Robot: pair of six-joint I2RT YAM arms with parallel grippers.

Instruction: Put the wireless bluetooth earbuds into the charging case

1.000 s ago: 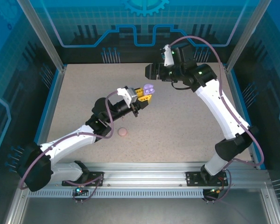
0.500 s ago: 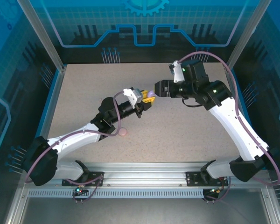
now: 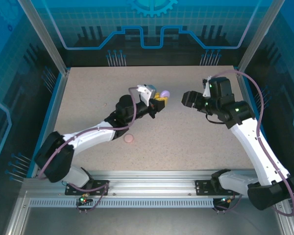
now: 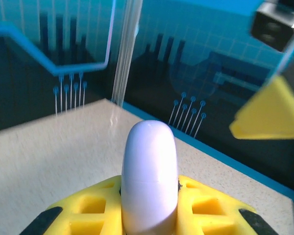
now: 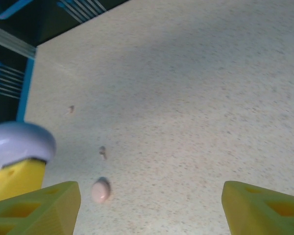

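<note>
so the left hand (image 3: pixel 161 97) is stretched out mid-air, clamped on the purple case (image 3: pixel 164 93), the right hand (image 3: pixel 185 100) faces it with fingers wide apart, and a tiny pale bud (image 5: pixel 102 152) lies on the counter (image 3: pixel 196 142)

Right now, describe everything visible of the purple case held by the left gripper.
The purple case is a smooth, glossy, pale lavender shell, plastic by its look, rounded and apparently closed. It stands on edge, clamped between the yellow fingers of the left gripper, its domed end sticking out past them. It is held above the table; nothing else touches it.
</note>
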